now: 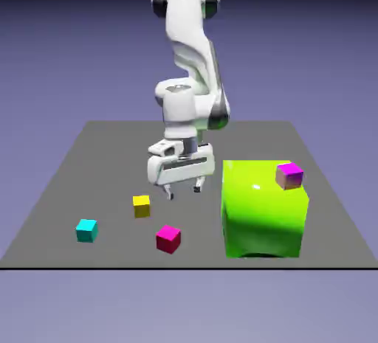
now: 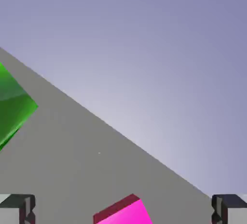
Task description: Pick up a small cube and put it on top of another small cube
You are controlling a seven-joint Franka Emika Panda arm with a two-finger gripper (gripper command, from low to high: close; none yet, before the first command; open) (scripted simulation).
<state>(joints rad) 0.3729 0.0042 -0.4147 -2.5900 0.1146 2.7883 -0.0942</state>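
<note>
The magenta-red small cube (image 1: 168, 238) rests on the grey table (image 1: 96, 157) near its front edge. The small yellow cube (image 1: 141, 205) sits a little behind it, toward the exterior view's left. My gripper (image 1: 184, 189) hangs open above the table, behind the magenta-red cube and to the right of the yellow one, touching neither. In the hand view the magenta-red cube (image 2: 124, 212) shows at the bottom edge between the two spread fingertips (image 2: 17, 207), with nothing gripped.
A big lime-green block (image 1: 263, 209) stands at the exterior view's right, with a small cube with a magenta top and tan sides (image 1: 289, 175) on its top corner. A cyan cube (image 1: 86, 229) lies at the front left. The block's green corner (image 2: 13, 103) shows in the hand view.
</note>
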